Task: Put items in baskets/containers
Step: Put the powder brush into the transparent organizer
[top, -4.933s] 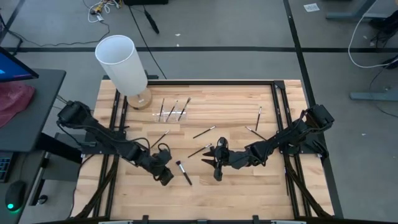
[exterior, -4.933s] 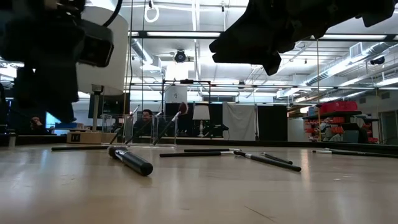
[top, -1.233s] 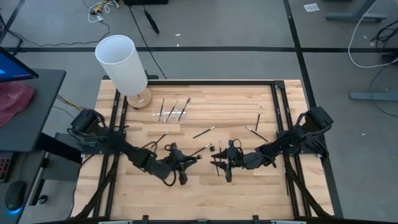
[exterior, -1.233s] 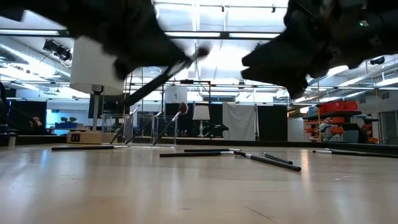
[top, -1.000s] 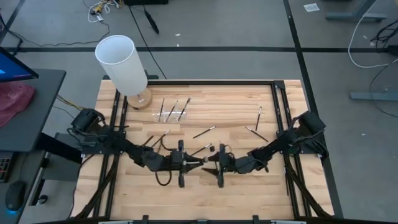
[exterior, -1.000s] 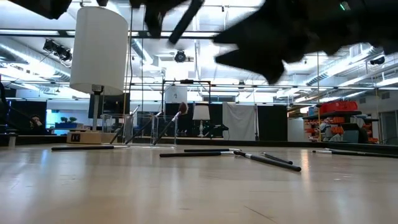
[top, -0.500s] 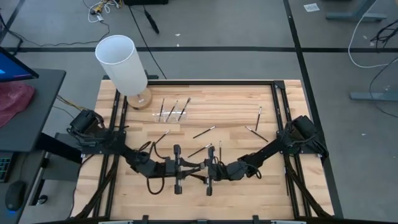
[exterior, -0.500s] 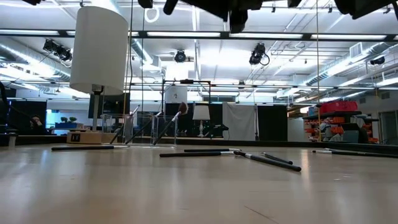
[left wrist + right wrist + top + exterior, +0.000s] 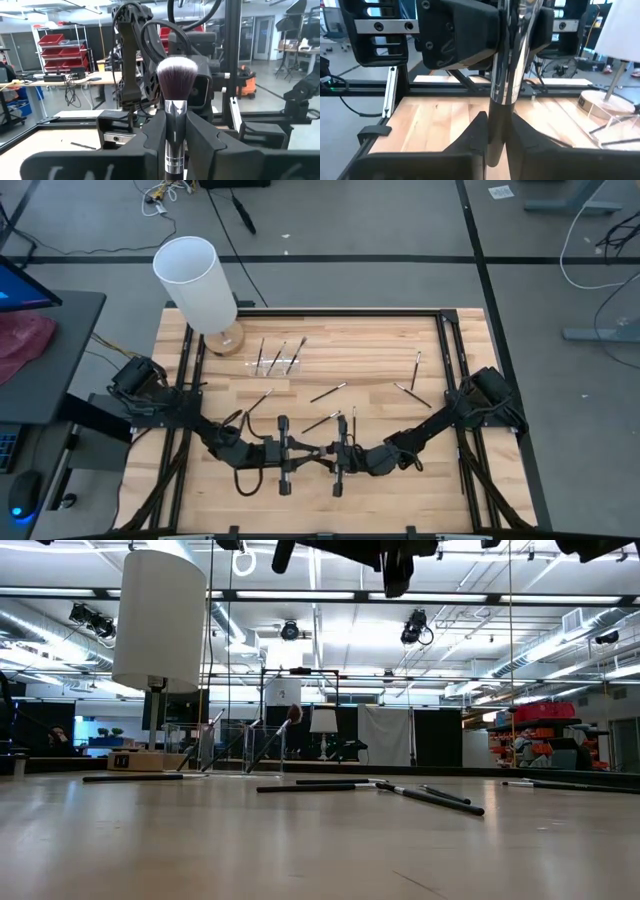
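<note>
A handover between the two arms is in hand above the near-centre of the wooden table. The left gripper and the right gripper meet tip to tip in the high view, with one makeup brush held between them. In the left wrist view the left arm's fingers are clenched on the silver ferrule, the fluffy bristle head pointing up. In the right wrist view the right arm's fingers are pressed against both sides of the same brush's shaft, so both grippers appear to be grasping it at once. The clear holder stands at the far side of the table, just beside the tall white cylinder on its round wooden base; three brushes already lean in it. Other loose brushes lie flat on the table between the grippers and the holder, and two more lie toward the right edge. Judged from this layout, the task is roughly one third complete. The next move calls for one gripper to release so the other carries the brush alone; release before the receiving grip is firm risks dropping it. The carrying arm must then travel to the holder and lower the brush handle-first without striking the brushes already inside.
</note>
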